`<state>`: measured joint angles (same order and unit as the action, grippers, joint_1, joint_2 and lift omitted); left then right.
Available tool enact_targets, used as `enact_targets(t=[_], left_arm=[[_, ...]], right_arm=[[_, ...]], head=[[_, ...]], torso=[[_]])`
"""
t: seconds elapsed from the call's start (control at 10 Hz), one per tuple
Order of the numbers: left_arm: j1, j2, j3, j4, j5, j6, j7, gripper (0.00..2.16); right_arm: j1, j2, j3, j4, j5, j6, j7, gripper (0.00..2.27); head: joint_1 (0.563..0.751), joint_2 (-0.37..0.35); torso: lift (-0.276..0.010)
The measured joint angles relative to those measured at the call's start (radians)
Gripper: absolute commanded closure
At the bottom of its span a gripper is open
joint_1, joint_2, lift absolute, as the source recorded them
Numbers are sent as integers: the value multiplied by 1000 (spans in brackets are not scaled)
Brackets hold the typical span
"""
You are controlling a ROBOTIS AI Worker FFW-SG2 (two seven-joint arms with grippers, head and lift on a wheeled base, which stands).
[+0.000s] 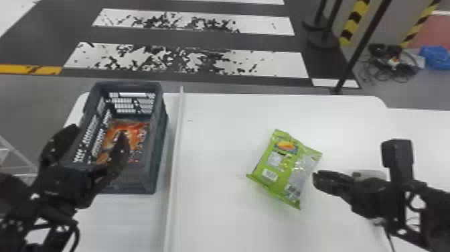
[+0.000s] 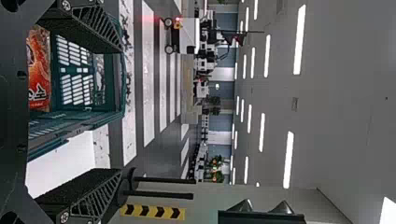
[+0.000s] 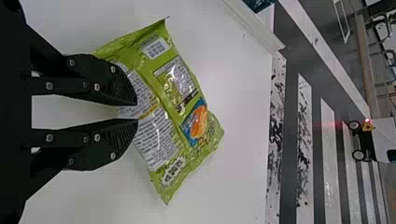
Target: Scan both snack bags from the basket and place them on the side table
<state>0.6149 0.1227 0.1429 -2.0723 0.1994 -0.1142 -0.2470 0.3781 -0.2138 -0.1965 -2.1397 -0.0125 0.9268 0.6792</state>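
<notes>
By the head view's centre as clock middle: dark grey floor [image 1: 247,43] from ten round to one o'clock, crossed by broad, badly worn white stripes. Overhead in the left wrist view, grey ceiling [image 2: 341,93] with rows of bright strip lights. Filling the lower half, glossy white table [image 1: 227,214], divided by a raised pale strip [image 1: 177,134] towards nine o'clock. At two o'clock on the floor, tangled cables [image 1: 391,63] beside something blue [image 1: 435,57].

At nine o'clock on the table, dark openwork basket [image 1: 159,150], with a snack bag [image 1: 134,129] lying inside: shiny red and orange, bearing pale lettering. At four o'clock, beyond the raised strip, green snack bag [image 1: 278,167] lying flat on bare white, turned askew. Puffed and creased, with crimped ends, a silvery text panel, an orange picture on blue and a white barcode label [image 1: 270,175].

At nine o'clock over the basket, left pincer [image 1: 97,131] spread wide, gripping nothing. At four o'clock, right pincer [image 1: 316,178] just beside the green snack bag, fingers close together with a narrow gap, also empty.
</notes>
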Motion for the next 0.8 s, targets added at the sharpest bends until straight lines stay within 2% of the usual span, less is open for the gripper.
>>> enact_targets(t=[0.5,0.8], left_arm=[[2,0,-2,-1,0,0,0,87],[2,1,-4,-1,-1,0,-2,87]], right_arm=[[-76,66,155,74,12,-112,-6,2260],[-128,70,250,192,48,-213,0,2260]], head=[[695,133],[695,181]], torso=[[-75],[-75]])
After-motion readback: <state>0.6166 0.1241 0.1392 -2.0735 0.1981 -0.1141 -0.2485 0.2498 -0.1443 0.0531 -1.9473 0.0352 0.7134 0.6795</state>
